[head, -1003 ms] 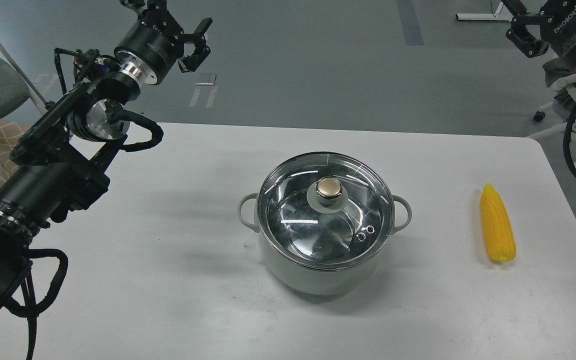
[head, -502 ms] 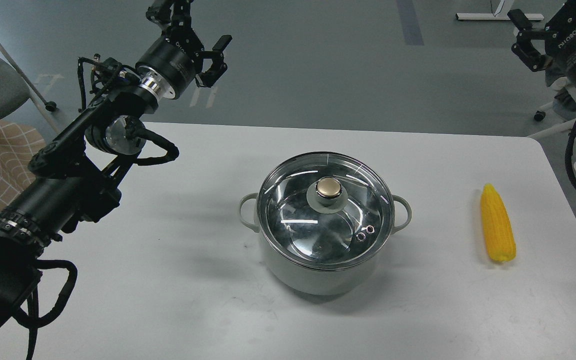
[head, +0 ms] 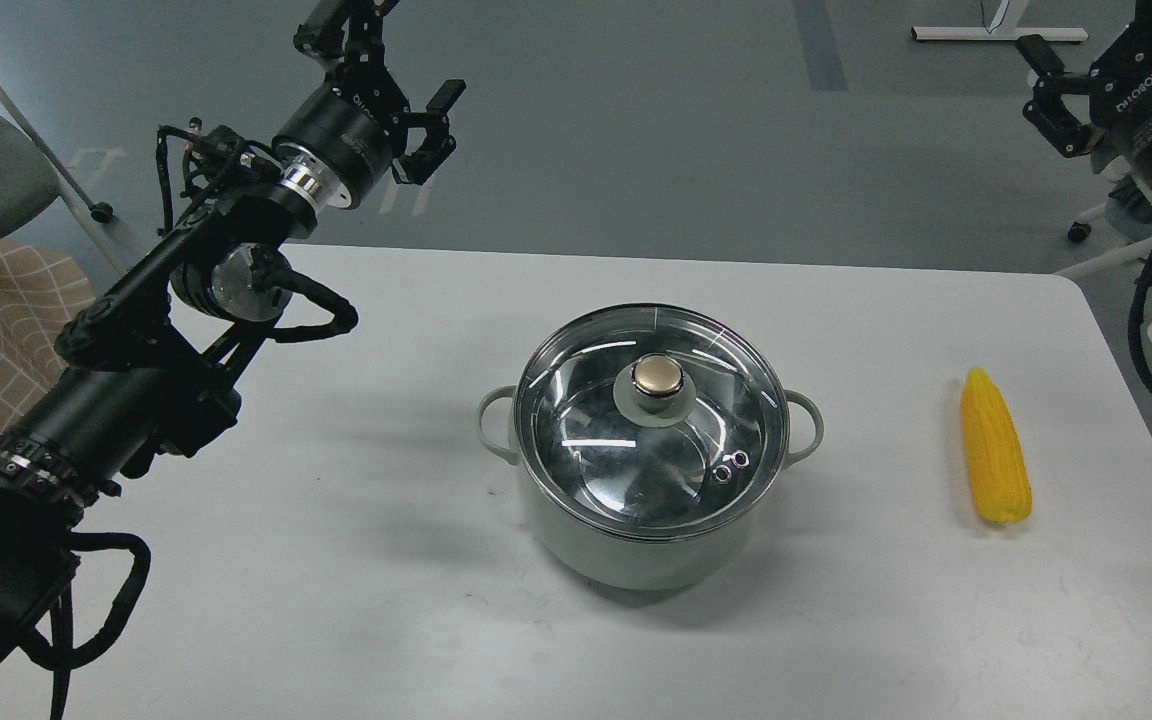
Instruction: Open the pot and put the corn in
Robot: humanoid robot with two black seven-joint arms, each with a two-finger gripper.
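I am looking down at one white bench [head: 336,560] carrying one pot [head: 636,560], one glass lid [head: 596,440] and one corn cob [head: 994,462]. The pot is sitting near the middle of the bench, pale grey-green, with two small loop handles sticking out at its left and right. The lid is resting on the pot's rim, closing it, and its single gold knob [head: 658,376] is facing up; two small steam vents are showing near the lid's front right edge. Through the glass I am seeing only the shiny steel bottom. The corn is lying flat on the bench well to the right of the pot, apart from it, bright yellow, its tapered tip pointing away from me.

I am holding two arms up. My left pincer [head: 398,105] is hanging high above the bench's far left edge, well apart from the pot, its fingers spread and gripping nothing. My right pincer [head: 1061,95] is showing at the top right corner, beyond the bench, and partly cut by the frame; I cannot tell how its fingers are standing
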